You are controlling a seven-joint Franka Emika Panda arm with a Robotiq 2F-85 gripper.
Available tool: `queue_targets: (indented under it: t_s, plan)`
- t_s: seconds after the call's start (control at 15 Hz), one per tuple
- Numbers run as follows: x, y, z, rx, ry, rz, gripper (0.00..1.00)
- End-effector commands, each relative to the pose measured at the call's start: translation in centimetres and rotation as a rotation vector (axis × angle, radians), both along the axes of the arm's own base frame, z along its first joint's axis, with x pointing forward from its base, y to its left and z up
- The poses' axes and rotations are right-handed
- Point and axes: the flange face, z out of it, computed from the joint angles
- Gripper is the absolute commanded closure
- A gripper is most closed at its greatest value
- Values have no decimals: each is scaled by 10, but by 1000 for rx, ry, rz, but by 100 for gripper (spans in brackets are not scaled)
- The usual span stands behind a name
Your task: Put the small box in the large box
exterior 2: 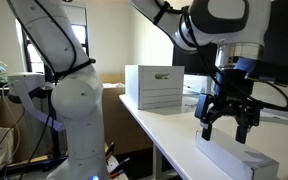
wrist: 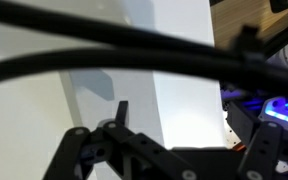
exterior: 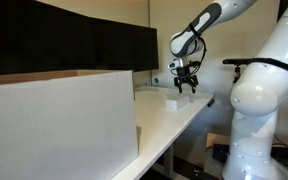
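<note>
Gripper (exterior 2: 229, 128) spread open, empty, just above small box (exterior 2: 232, 161) on worktop (exterior: 189, 118); large box (exterior: 59, 125) well apart.

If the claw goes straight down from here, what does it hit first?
Probably the small box, which lies right below the open claw. Both exterior views put it underneath, though exact alignment in depth is unclear.

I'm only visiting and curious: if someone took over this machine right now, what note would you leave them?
The tool is open and empty, hanging just above the small box.
The small box lies flat on the table, not gripped.
The large box stands at the table's other end, apart from it.
Done: approach only.
Left: grasp, lift, carry over, release inside the large box.
</note>
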Motion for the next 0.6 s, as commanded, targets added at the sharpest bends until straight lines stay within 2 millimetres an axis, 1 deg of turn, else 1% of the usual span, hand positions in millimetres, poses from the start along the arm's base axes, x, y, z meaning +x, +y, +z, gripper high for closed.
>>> queue_targets:
  t_s: [0.0, 0.13, 0.27, 0.53]
  plan:
    - [0, 16, -16, -16, -5, 92, 0]
    - [5, 23, -23, -22, -10, 132, 0]
    - [10, 28, -25, -30, -25, 156, 0]
    - [21, 31, -15, -58, -80, 166, 0]
